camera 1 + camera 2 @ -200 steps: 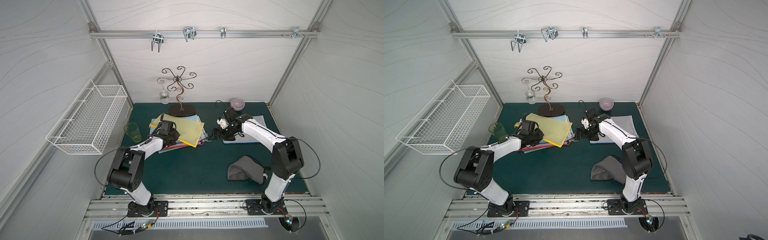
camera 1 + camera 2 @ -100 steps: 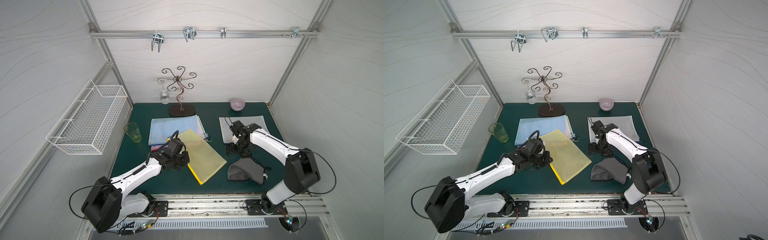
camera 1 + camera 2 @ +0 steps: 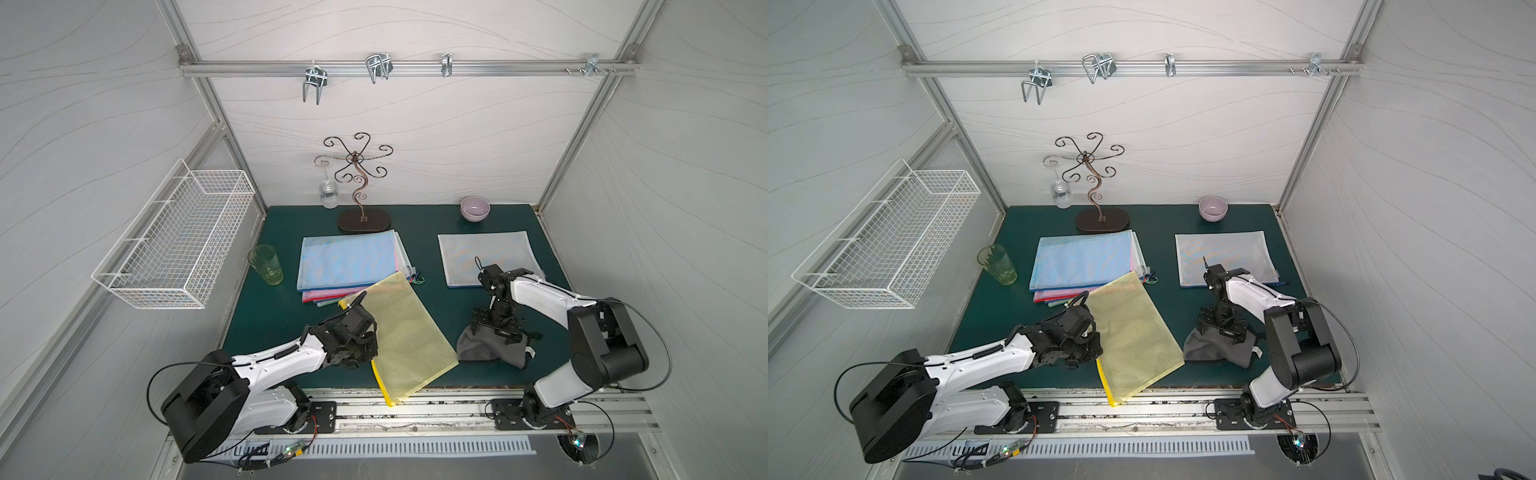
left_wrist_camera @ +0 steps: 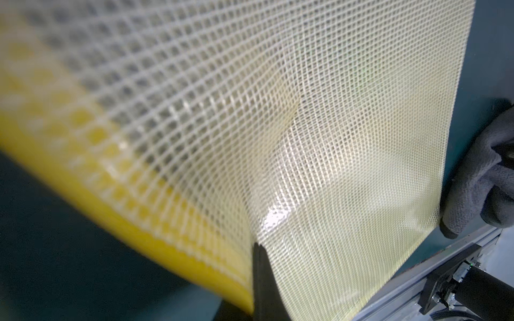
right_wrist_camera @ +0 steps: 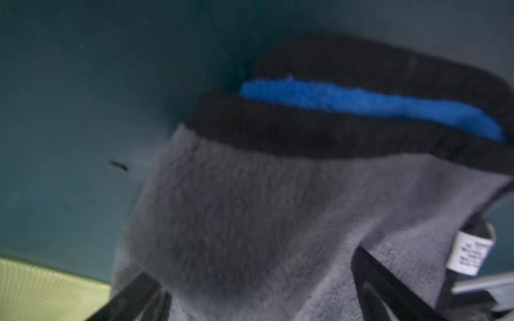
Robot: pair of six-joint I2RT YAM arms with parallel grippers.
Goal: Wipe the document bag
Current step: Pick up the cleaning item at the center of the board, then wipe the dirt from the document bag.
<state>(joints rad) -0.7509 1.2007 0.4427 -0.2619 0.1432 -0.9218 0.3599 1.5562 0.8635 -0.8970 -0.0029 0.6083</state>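
Green counter (image 3: 436,266) within a white-walled cell is shown in both top views; the yellow document bag (image 3: 399,328) is laid at its front middle, one corner overhanging the front edge; no wiping is judged done, the grey cloth (image 3: 490,353) not yet being lifted; the left gripper (image 3: 368,351) is clamped on the bag's edge; the right gripper (image 5: 258,291) is spread wide astride the cloth.

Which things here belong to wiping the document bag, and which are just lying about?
Job in hand: yellow document bag, pinched by the left gripper; grey cloth under the open right gripper.
Lying about: stacked bags, pale bag, green tumbler, purple bowl, scroll stand, wine glass, wire basket.
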